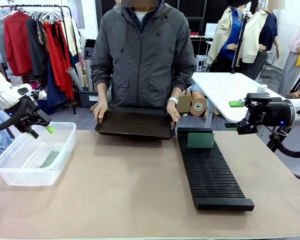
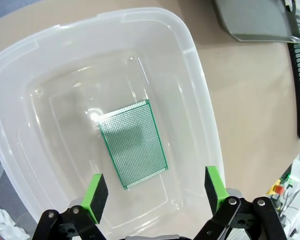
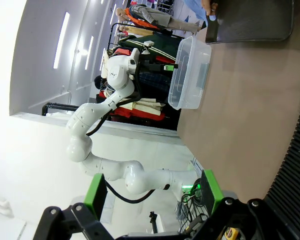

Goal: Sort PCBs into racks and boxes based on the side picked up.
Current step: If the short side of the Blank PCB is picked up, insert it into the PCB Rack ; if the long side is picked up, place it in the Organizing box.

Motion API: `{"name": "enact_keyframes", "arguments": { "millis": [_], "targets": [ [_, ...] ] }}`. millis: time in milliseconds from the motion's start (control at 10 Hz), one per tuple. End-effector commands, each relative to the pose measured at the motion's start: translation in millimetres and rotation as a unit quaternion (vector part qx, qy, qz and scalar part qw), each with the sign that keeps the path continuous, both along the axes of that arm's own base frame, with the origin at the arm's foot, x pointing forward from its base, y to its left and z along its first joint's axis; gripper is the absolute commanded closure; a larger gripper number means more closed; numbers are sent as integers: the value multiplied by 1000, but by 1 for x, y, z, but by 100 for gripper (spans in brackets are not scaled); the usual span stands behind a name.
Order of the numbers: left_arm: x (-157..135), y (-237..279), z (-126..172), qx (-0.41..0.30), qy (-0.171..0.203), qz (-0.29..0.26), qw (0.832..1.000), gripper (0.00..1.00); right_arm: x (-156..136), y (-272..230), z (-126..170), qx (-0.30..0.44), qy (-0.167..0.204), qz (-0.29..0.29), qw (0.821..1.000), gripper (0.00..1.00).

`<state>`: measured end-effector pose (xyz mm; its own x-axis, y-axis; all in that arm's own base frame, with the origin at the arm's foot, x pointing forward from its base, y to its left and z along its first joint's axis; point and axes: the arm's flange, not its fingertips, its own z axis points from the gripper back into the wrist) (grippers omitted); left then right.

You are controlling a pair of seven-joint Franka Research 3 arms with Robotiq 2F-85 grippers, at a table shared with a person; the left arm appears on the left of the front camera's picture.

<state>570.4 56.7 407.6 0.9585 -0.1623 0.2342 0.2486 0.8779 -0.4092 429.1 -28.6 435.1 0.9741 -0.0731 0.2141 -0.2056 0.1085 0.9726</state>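
We see the left hand (image 2: pixel 154 194) hanging over the clear tub (image 1: pixel 20 167) at the left of the worktop (image 1: pixel 130 190), its green pads (image 2: pixel 96 196) spread wide with nothing between them. Below it one PCB (image 2: pixel 134 143) lies flat on the tub floor, dotted grid face up. The right hand (image 1: pixel 244 116) hovers off the right edge of the worktop, also wide and empty. A second PCB (image 1: pixel 200 140) stands upright in a slot at the far end of the black rack (image 1: pixel 212 175). The person's hands (image 1: pixel 100 111) grip both ends of a flat black tray (image 1: pixel 135 125) at the far edge.
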Motion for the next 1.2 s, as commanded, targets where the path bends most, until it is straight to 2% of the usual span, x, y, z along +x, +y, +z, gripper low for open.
{"name": "enact_keyframes", "arguments": {
  "millis": [0,200,300,400,700,900,1100],
  "targets": [
    [1,5,11,-30,-2,19,999,0,0,0,2,3,-2,2,1000,0],
    [1,16,26,-119,2,39,992,0,0,0,2,3,-2,2,1000,0],
    [0,18,35,-187,10,49,981,0,0,0,2,3,-2,2,1000,0],
    [-2,22,41,-220,11,54,974,0,0,0,2,3,-2,2,1000,0],
    [-31,21,50,-306,40,60,949,0,0,0,2,3,-2,2,1000,0],
    [-50,19,52,-324,34,54,944,0,0,0,2,3,-2,2,1000,0],
    [-59,15,46,-368,54,51,927,0,0,0,2,3,-2,2,1000,0]
  ]
}}
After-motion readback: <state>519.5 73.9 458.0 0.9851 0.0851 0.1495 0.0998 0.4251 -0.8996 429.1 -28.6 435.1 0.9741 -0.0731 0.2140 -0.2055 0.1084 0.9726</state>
